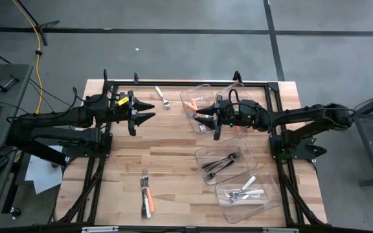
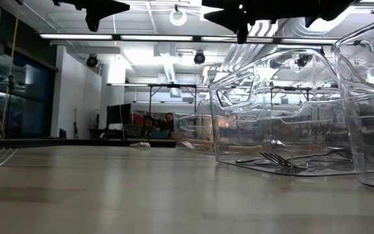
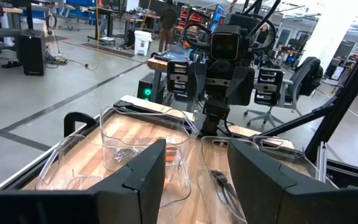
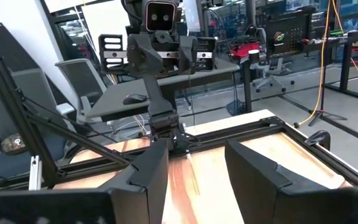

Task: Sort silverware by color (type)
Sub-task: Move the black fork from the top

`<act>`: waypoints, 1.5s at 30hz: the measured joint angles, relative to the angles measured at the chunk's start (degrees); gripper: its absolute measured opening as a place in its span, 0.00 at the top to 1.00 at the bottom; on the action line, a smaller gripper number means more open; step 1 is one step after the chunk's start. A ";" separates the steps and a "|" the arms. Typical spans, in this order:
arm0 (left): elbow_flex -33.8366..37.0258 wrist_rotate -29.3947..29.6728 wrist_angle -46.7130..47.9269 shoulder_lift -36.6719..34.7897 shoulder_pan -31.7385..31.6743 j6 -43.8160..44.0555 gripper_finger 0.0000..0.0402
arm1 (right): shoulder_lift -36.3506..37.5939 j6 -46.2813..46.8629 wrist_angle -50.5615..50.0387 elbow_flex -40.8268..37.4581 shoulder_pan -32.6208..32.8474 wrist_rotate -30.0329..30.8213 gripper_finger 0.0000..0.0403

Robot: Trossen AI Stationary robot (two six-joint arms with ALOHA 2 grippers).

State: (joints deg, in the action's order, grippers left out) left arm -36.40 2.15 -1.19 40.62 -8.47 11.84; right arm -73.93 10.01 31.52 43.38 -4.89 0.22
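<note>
That little pile of forks near you plus the far fork still need sorting, four bins partly filled, left gripper and right gripper both open, holding nothing

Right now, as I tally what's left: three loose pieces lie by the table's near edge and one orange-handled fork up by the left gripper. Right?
Nearly. The fork by the left gripper is white-handled, not orange-handled, in the high view. The three loose pieces are there.
</note>
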 joint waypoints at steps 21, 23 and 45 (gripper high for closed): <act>0.00 0.02 0.00 0.00 0.00 -1.90 0.60 | -0.02 0.42 -0.05 0.04 0.00 0.12 0.64; 0.00 0.02 0.01 0.00 0.00 -1.94 0.60 | -0.02 0.42 -0.11 0.04 0.00 0.10 0.64; 0.00 0.02 0.02 0.00 -0.01 -2.00 0.60 | -0.04 3.00 -2.13 0.04 0.00 0.10 0.64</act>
State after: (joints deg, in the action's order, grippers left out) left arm -36.40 2.17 -1.17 40.62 -8.48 9.84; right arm -73.97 13.02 29.39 43.42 -4.89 0.32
